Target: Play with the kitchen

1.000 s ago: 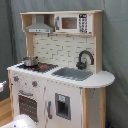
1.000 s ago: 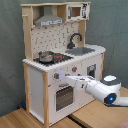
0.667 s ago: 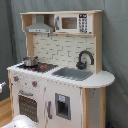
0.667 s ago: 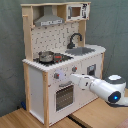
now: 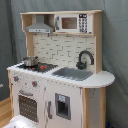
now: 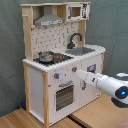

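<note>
So the kitchen (image 6: 60, 60) stood in front of a grey curtain (image 5: 115, 50) in both exterior views, filling most of the frame. In the second exterior view my arm (image 6: 107, 85) came in from about 4 o'clock, and my gripper (image 6: 80, 74) sat well short of the white front panel, with a knob (image 6: 74, 69) at roughly its 11 o'clock. Honestly couldn't tell if it was open or closed. A small metal pot (image 6: 46, 56) sat on the black stovetop (image 6: 55, 58), with the grey sink (image 6: 82, 50) at its 2 o'clock
</note>
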Robot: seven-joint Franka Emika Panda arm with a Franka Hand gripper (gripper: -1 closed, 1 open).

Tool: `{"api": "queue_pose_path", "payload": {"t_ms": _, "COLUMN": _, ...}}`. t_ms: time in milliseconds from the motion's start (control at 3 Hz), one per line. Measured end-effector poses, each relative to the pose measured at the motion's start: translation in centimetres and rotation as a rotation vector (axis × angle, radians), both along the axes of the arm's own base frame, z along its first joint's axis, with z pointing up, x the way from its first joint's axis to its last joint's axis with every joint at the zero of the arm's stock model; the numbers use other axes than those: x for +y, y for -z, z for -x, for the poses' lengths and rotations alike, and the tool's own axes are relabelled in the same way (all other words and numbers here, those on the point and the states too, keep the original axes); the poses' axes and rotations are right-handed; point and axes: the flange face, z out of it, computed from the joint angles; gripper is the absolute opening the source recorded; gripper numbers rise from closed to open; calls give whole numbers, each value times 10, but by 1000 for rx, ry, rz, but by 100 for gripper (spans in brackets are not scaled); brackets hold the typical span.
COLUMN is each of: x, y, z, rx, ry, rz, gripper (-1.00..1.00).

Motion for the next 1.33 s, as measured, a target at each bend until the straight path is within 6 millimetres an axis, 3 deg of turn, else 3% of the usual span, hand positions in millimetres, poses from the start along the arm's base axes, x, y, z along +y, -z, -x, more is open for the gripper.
{"api": "queue_pose_path", "payload": {"t_ms": 667, "x": -11, "y": -51, "z": 22, "rx": 97, "ry": 17, "rz": -146, "gripper": 100}}
{"api": "queue_pose_path", "payload": {"t_ms": 1333, "x": -29, "y": -107, "z": -37, "rx": 175, "ry": 32, "rz": -270, "gripper": 100}}
